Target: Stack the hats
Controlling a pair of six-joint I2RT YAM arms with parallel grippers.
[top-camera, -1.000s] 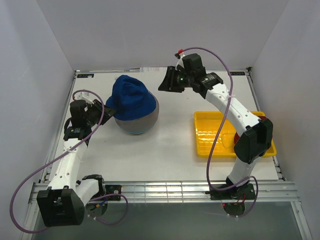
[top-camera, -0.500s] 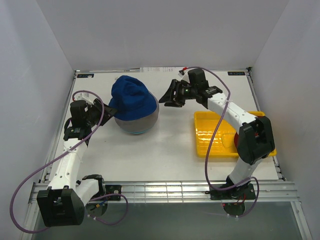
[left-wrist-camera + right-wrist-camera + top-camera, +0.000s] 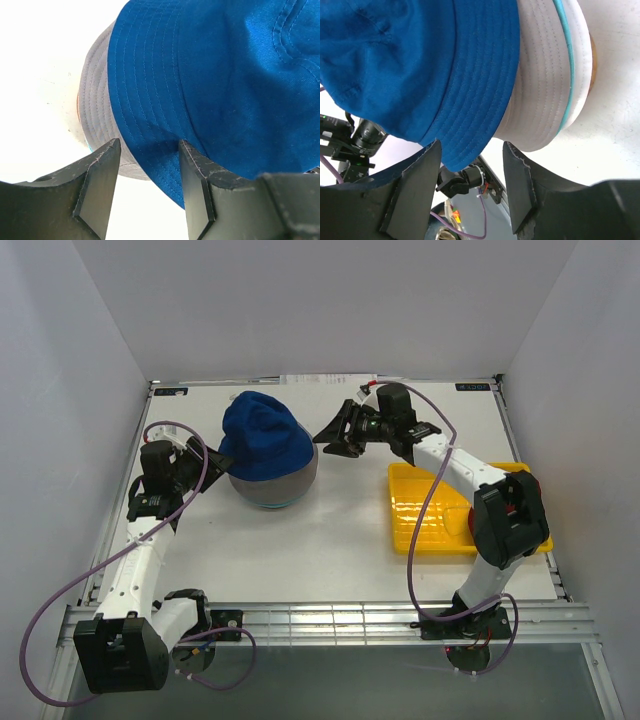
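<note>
- Left gripper (image 3: 148, 145) of mine is spread wide, its two fingers either side of the brim of the blue hat (image 3: 262, 435). The cloth lies in the gap and is not pinched.
- My right gripper (image 3: 471, 146) is spread too, at the opposite side of the same brim, which hangs between its two fingers.
- I count three hats in one stack, at the rear left of the table (image 3: 340, 550).
- One blue hat sits on top, its crown rumpled.
- One grey hat (image 3: 272, 490) sits under it, with its brim showing all round below the blue.
- One white hat (image 3: 563, 50) is lowest, and only a thin line of its rim shows.
- One yellow tray (image 3: 405, 480) lies at the right, well apart from the stack. My right arm crosses over it.
</note>
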